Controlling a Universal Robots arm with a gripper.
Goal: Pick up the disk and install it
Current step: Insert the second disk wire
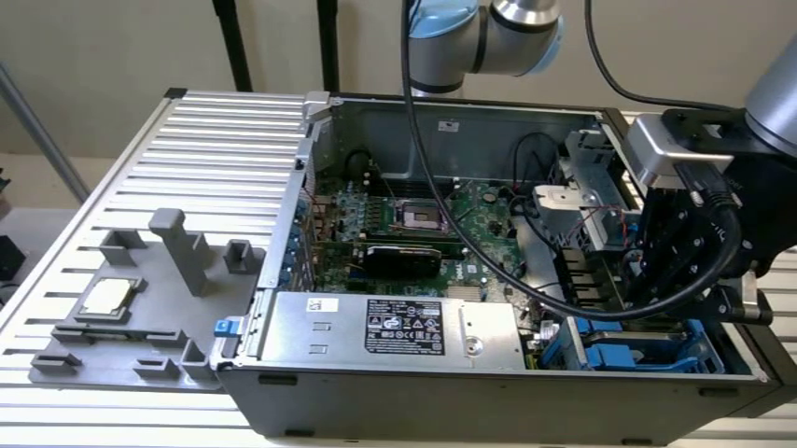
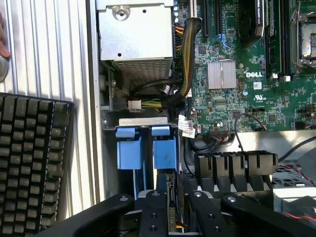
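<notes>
Install step, I'd judge: the gripper (image 2: 173,197) hangs over the case's drive bay (image 1: 734,359), fingers (image 2: 154,210) drawn close together and apparently pinching the disk (image 2: 164,148). Its blue carrier sits just ahead of the fingertips and partly between them, though the contact itself is hidden. Whatever follows calls for a straight, square line along the bay, since the cable bundle (image 2: 185,74) and black connector block (image 2: 234,165) crowd one side of the fingers. The arm reaches down steeply into the open chassis, wrist roughly vertical.
</notes>
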